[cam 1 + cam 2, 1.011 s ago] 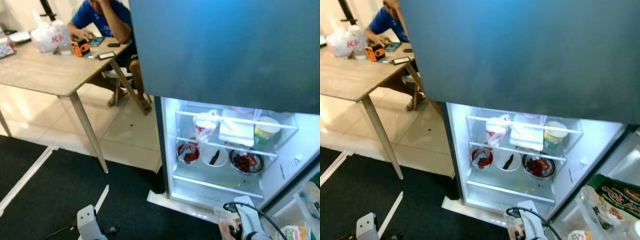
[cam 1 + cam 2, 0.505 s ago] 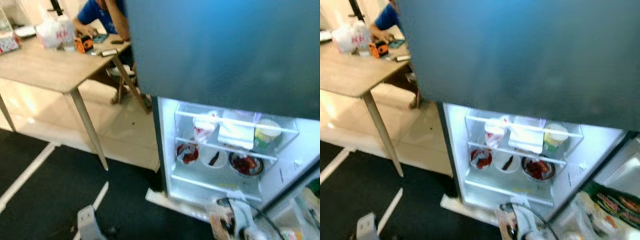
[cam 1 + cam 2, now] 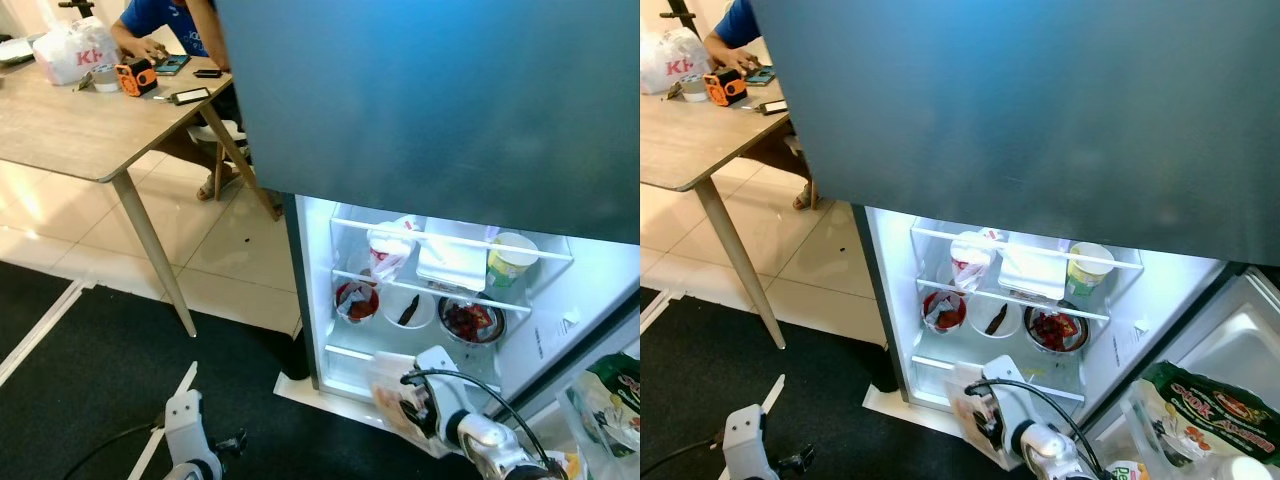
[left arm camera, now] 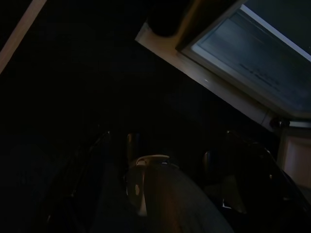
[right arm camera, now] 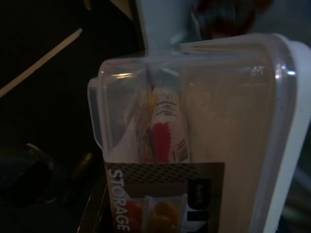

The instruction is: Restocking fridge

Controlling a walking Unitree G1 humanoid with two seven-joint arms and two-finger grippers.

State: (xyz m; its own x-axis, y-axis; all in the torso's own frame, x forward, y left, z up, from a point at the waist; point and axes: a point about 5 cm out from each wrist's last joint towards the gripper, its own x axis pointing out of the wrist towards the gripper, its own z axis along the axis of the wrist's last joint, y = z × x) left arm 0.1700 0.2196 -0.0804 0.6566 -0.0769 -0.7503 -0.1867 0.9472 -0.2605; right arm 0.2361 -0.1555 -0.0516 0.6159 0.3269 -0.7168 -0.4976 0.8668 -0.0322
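The fridge's lower compartment (image 3: 312, 300) stands open and lit. Its upper shelf holds a red-and-white bag (image 3: 388, 250), a white box (image 3: 455, 265) and a yellow-green cup (image 3: 508, 262). Three bowls (image 3: 410, 310) sit on the shelf below. My right gripper (image 3: 425, 410) is shut on a clear plastic storage container (image 3: 393, 393) with sachets inside. It holds the container just before the fridge's bottom front edge. The right wrist view has the container (image 5: 194, 121) close up, labelled "STORAGE". My left arm (image 3: 185, 425) hangs idle at the lower left, over the dark mat.
The open fridge door (image 3: 1200, 400) at the right carries a green snack bag (image 3: 1215, 405). A wooden table (image 3: 70, 120) stands at the left with a plastic bag, phones and a person seated behind it. Black mat (image 3: 90, 380) and pale tiles (image 3: 230, 250) lie before the fridge.
The camera has shifted. My right gripper has lifted the container and carried it left, closer to the fridge's bottom front edge. The left arm still hangs idle.
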